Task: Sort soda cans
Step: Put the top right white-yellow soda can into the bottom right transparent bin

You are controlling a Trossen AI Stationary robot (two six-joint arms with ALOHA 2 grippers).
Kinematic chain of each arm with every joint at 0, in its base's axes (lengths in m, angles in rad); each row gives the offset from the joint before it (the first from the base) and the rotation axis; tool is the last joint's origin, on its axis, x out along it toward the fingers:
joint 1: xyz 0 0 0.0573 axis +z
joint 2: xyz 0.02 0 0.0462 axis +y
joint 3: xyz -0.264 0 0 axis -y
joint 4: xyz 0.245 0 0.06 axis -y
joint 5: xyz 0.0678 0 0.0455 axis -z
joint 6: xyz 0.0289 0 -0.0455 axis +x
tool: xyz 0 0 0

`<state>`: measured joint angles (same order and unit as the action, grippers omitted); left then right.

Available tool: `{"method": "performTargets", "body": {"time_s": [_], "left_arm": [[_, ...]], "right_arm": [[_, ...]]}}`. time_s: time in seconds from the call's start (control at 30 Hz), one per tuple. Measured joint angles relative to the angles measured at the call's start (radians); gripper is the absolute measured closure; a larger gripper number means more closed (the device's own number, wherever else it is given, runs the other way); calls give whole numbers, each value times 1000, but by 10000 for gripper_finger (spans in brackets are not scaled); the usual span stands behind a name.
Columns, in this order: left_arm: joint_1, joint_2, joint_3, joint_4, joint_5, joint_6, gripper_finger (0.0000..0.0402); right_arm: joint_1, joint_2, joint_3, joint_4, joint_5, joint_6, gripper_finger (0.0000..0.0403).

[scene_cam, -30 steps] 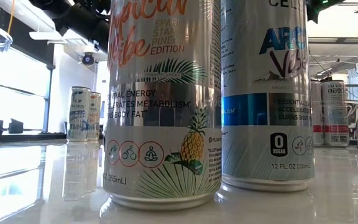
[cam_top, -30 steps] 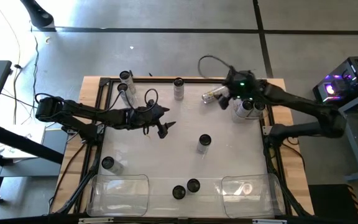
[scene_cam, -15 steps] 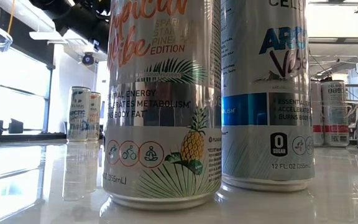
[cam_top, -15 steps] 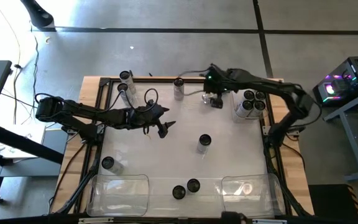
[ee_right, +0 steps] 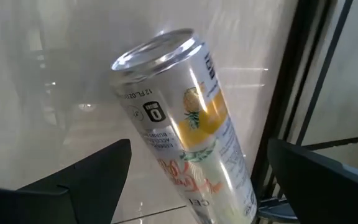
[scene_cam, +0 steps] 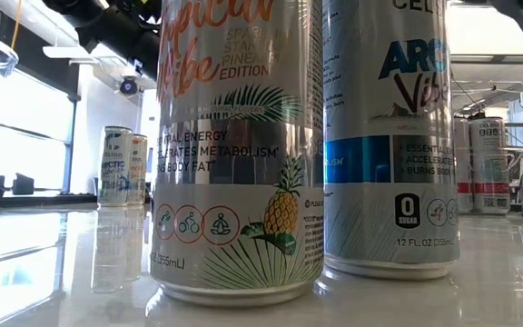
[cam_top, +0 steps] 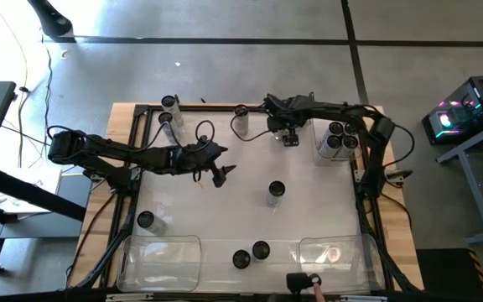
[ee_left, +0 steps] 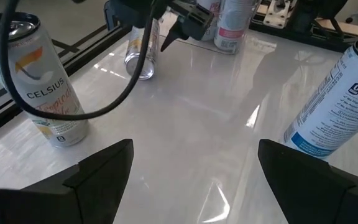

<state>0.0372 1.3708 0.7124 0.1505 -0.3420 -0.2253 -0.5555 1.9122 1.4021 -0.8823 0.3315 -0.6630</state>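
Cans (cam_top: 276, 192) scattered on table (cam_top: 225, 210); bins (cam_top: 159, 259) at front.

The left arm reaches from the left side of the table (cam_top: 342, 210) toward its middle, its left gripper (cam_top: 222, 174) spread wide over the bare surface and holding nothing. The right arm stretches along the table's far edge from the right side, and its right gripper (cam_top: 254, 116) is also spread wide, empty, near the middle of that edge.

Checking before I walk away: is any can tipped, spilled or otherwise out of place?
One soda can lies tipped on its side under the right gripper; none look spilled. Other oddity: a person's hand at the table's near edge, by a clear bin. The right gripper hovers open around a far can.
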Motion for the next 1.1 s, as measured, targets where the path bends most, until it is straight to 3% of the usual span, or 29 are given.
{"method": "performTargets", "body": {"time_s": [0.4,0.9,1.1], "left_arm": [[-19,0,0,-26,-18,10,60],[-32,-18,0,-45,-35,2,60],[-65,-97,0,-133,-110,-9,60]], "right_arm": [[13,29,0,8,-15,-45,38],[73,27,0,15,-15,-27,150],[95,27,-8,29,5,-7,190]]}}
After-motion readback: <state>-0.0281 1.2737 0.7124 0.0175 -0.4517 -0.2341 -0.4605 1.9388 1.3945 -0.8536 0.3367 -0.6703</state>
